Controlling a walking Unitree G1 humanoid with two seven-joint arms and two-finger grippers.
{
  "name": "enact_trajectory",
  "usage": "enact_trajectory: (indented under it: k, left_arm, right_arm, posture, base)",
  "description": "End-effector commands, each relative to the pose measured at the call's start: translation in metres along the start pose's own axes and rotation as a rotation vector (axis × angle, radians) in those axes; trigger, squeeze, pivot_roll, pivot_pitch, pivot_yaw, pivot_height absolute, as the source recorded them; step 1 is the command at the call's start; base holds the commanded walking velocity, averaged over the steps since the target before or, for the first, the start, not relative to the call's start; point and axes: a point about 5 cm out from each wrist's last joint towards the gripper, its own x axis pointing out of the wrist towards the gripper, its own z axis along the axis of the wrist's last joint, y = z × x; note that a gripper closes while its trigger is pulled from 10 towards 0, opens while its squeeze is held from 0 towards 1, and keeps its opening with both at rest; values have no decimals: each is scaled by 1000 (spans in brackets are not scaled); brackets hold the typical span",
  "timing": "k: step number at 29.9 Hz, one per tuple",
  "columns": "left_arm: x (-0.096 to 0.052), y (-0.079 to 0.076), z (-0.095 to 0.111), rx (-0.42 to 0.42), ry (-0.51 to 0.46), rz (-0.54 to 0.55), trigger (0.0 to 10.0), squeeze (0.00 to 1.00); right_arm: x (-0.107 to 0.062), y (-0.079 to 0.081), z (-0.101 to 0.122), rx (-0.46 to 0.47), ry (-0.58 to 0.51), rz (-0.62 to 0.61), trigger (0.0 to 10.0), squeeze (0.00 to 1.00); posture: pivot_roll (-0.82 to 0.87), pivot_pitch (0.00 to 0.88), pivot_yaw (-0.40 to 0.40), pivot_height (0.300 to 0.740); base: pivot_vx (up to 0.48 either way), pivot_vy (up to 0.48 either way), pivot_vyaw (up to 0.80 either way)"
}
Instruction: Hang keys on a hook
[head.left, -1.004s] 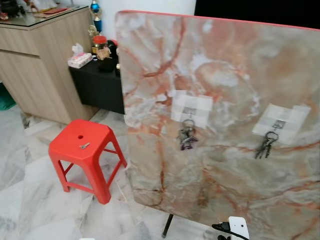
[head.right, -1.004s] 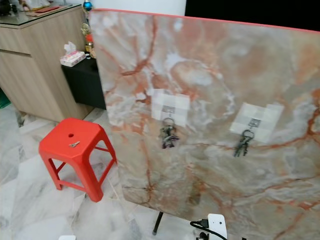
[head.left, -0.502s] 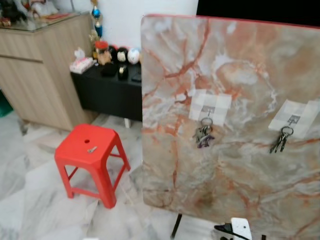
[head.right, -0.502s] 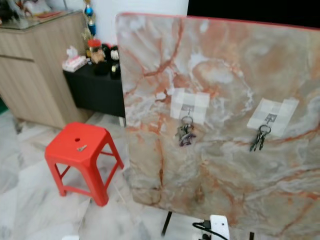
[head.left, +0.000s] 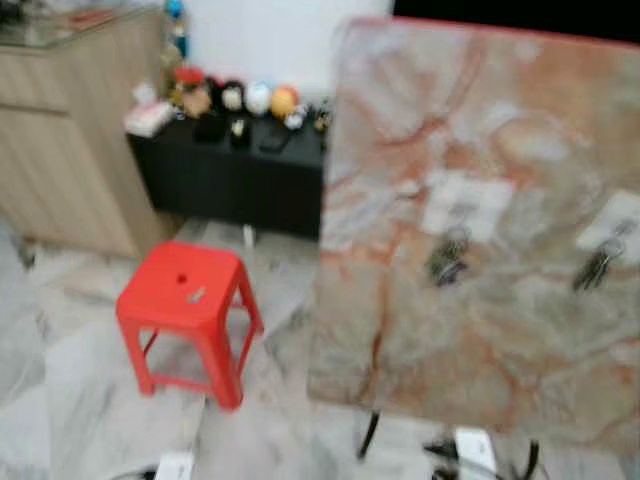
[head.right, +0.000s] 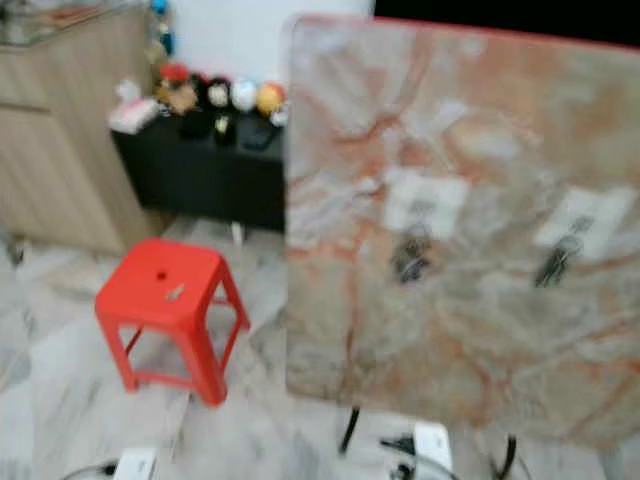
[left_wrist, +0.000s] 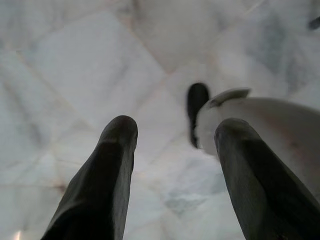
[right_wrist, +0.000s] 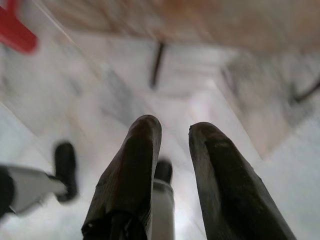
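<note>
A single small key (head.left: 196, 295) lies on top of a red plastic stool (head.left: 155, 310) on the left. To its right stands an upright marble-patterned board (head.left: 500, 130) with two white hook pads. A bunch of keys (head.left: 446, 262) hangs from the left pad (head.left: 466, 205), and another bunch (head.left: 598, 265) hangs from the right one. The head views are blurred. My left gripper (left_wrist: 175, 130) hangs open over the marble floor. Low by the board's legs, my right gripper (right_wrist: 175, 130) has its fingers almost together with nothing between them.
A wooden cabinet (head.left: 60, 130) stands at the far left, and a low black table (head.left: 230, 180) with small ornaments sits behind the stool. Thin black legs (head.left: 370, 435) hold the board up. A white part of my own arm, with cables, shows beneath it.
The whole picture has slid and blurred: the camera has moved, so the board now sits further right and more of the black table shows. Stool, key and hung bunches stay in place.
</note>
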Motion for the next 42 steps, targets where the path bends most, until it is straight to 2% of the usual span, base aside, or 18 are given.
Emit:
enact_trajectory:
  k: [1,5,13,17,21,28,35,42]
  left_arm:
    - [1,-7,0,-9,10,-15,10000,0]
    - [1,-9,4,-13,5,-17,10000,0]
    - [2,-32,11,-28,0,-32,10000,0]
    - [2,-33,10,-30,1,-33,10000,0]
    - [2,-25,5,-33,4,-24,10000,0]
    - [0,6,1,-36,5,4,10000,0]
    - [1,7,9,-42,-6,2,10000,0]
    - [2,-7,10,-47,-3,-11,10000,0]
  right_arm:
    - [-2,-12,-5,9,15,-30,10000,0]
    - [-2,-12,-4,10,13,-31,10000,0]
    - [-2,-13,-3,1,15,-27,10000,0]
    - [-2,-13,-2,-3,16,-26,10000,0]
    - [-2,-13,-2,-8,20,-27,10000,0]
    - [-2,-13,-1,-3,18,-28,10000,0]
    - [-2,-14,0,-9,18,-30,10000,0]
    - [-2,-15,1,-17,19,-30,10000,0]
  posture:
    - [58,0,-69,740]
    - [58,0,-74,740]
    - [64,0,-85,740]
    - [65,0,-85,740]
    - [65,0,-83,740]
    - [58,0,-85,740]
    - [61,0,-92,740]
    - [56,0,-97,740]
  base:
    - [0,364,0]
    - [0,367,0]
    - [0,368,0]
    - [0,367,0]
    - [0,368,0]
    - [0,367,0]
    - [0,363,0]
    - [0,350,0]
